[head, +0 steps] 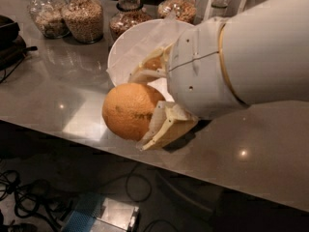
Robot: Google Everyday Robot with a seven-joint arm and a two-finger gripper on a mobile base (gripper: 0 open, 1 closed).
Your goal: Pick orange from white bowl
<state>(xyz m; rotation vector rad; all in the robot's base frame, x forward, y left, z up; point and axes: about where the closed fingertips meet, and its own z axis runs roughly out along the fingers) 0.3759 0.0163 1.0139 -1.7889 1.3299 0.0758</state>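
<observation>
The orange (129, 110) is round, dimpled, with small dark specks, and looms large in the middle of the camera view. My gripper (150, 100) is shut on the orange, one cream finger above it and one below, and holds it lifted clear of the white bowl (123, 47). The bowl sits behind on the counter, lined with crumpled white paper, and my white arm (241, 57) hides its right half.
Several glass jars of grains (83, 14) stand in a row behind the bowl. A dark object (9, 37) lies at the far left of the grey counter (53, 91). Cables and a box (104, 214) lie on the floor below the counter's front edge.
</observation>
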